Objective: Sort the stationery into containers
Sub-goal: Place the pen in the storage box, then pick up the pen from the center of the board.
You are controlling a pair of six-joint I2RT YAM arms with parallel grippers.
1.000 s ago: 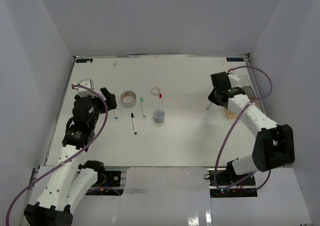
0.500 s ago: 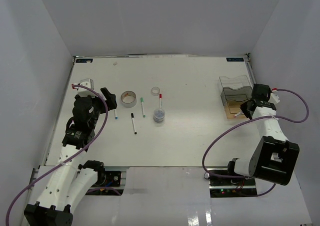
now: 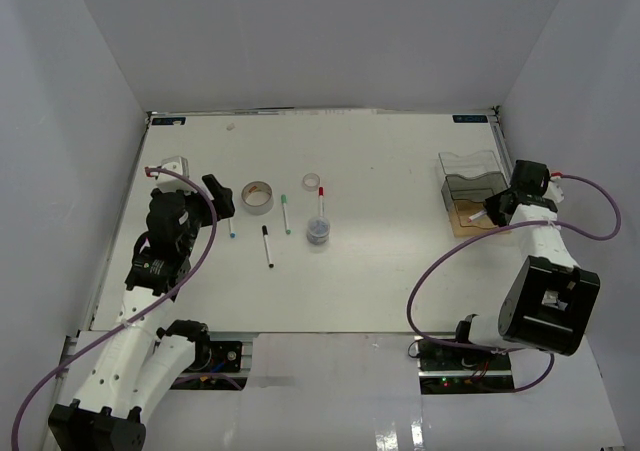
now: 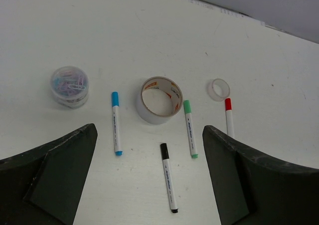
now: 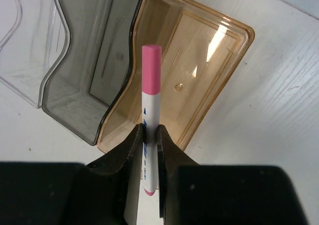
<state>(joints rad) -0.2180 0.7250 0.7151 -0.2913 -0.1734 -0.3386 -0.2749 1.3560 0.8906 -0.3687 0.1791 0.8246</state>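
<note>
— White counter [image 3: 380, 271], walled round. What's nearest?
— On one side the left gripper [image 4: 148, 152], spread wide and empty, above the black marker [image 4: 168, 177], tape [image 4: 158, 99] and clip tub [image 4: 70, 85].
— And the other side?
— There the right gripper [image 5: 150, 135] is pinched tight on the pink marker [image 5: 151, 85], cap forward, over the inside of the tan tray [image 5: 214, 45], next to the grey bin [image 5: 75, 100].
— Risk?
— Let go here, I'd judge it should drop into the tan tray. It's held low on the barrel, so it may pivot.

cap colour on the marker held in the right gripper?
Pink, on the thin white marker; shows best in the right wrist view.
</note>
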